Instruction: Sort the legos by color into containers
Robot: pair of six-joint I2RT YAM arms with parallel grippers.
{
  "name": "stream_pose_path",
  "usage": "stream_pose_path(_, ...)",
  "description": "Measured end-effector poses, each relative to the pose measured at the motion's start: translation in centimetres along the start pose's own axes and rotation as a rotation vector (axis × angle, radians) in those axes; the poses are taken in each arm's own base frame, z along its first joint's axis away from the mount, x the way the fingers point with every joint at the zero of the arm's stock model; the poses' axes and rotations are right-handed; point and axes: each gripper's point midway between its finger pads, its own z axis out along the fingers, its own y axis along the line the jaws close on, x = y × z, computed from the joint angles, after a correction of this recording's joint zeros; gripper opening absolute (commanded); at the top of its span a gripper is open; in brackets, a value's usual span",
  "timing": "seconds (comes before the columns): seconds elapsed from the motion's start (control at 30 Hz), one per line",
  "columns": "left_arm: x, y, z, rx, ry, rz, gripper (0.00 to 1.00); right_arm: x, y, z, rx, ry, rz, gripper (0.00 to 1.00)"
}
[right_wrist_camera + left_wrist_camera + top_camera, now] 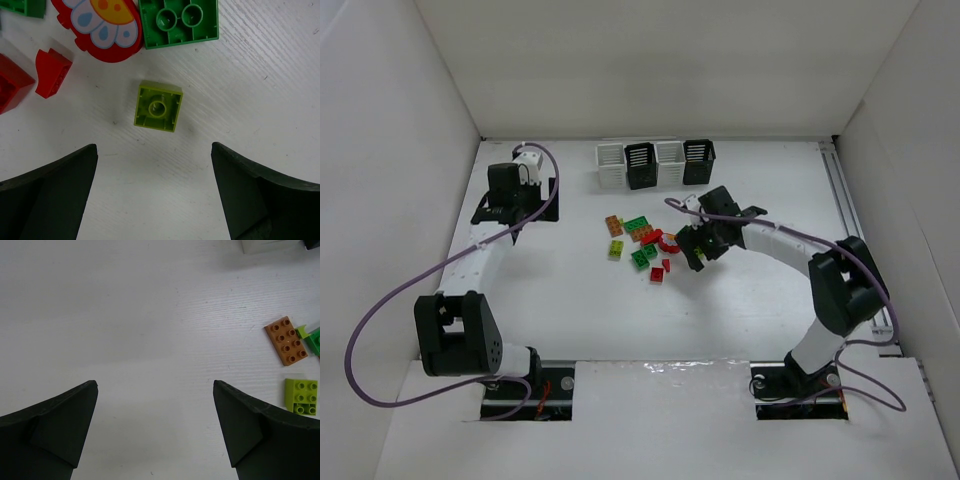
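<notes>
Right gripper (pixel 154 162) is wide open and holds nothing. It hovers over the right side of the legos (pixel 645 245), which lie scattered mid-table in front of the containers (pixel 655 165), a row of four alternating white and black.

Key relation: a yellow-green brick (pixel 158 106) lies just ahead of the right fingertips, roughly centred in the gap and touching neither finger. It is hollow side up and about square, so it has no real long axis; its edges sit slightly skewed to the jaws. A green brick (pixel 178 22) and a red flower piece (pixel 102 27) lie beyond it, near but apart.

Left gripper (pixel 155 390) is also fully open and empty, over bare table. An orange brick (pixel 286 340) lies off to its right.

The right arm is clearly nearer, so the pick is likely its job: straight down and slightly forward.
</notes>
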Motion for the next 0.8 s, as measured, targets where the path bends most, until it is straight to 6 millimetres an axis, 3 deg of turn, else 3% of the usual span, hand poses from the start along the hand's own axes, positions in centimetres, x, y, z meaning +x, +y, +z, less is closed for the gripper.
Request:
stream_pose_path(0.23,1.3,0.1,0.0,-0.007,0.025,0.014,0.99,-0.7,0.7,0.7,0.0,0.005,0.04,0.96)
stream_pose_path(0.43,1.2,0.5,-0.1,-0.024,0.021,0.022,0.99,-1.3,1.0,2.0,0.024,0.02,0.065,0.91)
stream_pose_path(0.67,1.2,1.6,-0.2,-0.049,0.021,0.012,0.99,-1.6,0.5,2.9,0.055,0.028,0.087,0.7)
stream_pose_path(0.8,1.2,2.0,-0.2,-0.062,0.02,0.014,0.99,-1.9,-0.2,2.9,0.07,0.015,0.099,0.49)
